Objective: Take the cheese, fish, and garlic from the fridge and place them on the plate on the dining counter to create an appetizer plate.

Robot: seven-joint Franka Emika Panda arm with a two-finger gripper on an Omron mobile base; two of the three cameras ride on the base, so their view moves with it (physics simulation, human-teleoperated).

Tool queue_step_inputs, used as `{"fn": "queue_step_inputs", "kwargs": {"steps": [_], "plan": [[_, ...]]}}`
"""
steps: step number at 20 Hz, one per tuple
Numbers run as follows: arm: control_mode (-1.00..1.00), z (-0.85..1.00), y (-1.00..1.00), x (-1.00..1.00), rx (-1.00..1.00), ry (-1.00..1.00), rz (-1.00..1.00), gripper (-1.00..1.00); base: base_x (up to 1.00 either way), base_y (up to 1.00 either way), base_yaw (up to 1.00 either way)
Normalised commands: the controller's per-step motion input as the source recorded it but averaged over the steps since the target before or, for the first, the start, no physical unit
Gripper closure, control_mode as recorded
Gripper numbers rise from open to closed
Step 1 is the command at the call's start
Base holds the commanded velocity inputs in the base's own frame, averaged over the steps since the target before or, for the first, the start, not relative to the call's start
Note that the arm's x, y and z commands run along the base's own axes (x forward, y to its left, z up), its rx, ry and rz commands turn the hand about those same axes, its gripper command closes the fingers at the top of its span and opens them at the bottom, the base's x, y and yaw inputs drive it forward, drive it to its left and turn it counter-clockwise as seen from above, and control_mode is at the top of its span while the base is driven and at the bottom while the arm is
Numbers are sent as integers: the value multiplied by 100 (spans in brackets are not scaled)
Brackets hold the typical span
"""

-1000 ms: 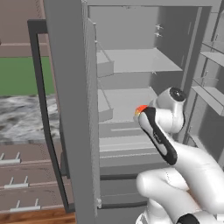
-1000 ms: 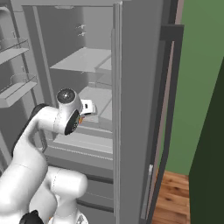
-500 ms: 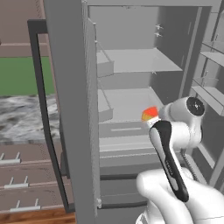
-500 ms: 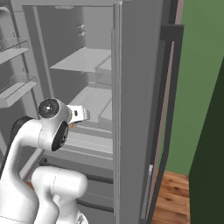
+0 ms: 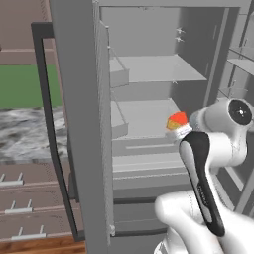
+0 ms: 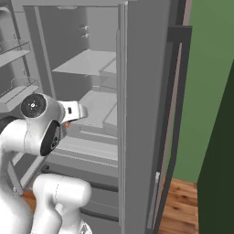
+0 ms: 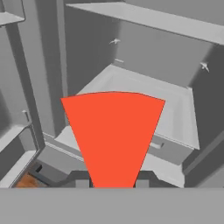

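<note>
One cheese wedge (image 7: 113, 133) is pinched in the gripper (image 7: 109, 183), red side up, just outside the fridge (image 5: 149, 99) shelves, so backing out comes next.

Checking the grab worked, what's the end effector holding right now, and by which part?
The end effector holds the cheese, gripped at the wedge's narrow tip, its red side facing the hand camera.

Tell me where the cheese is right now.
The cheese is gripped in the gripper, in front of the open fridge's middle shelf, right of centre in the left base view.
</note>
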Motion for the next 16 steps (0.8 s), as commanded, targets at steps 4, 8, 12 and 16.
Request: {"fn": "queue_step_inputs", "kwargs": {"steps": [4, 8, 12, 16], "plan": [[-100, 54, 0, -74, -1, -7, 0, 100, 0, 0, 0], [-100, 31, 0, -99, 0, -15, 0, 100, 0, 0, 0], [100, 5, 0, -54, 0, -7, 0, 100, -5, 0, 0], [100, 0, 0, 0, 0, 0, 0, 100, -2, 0, 0]]}}
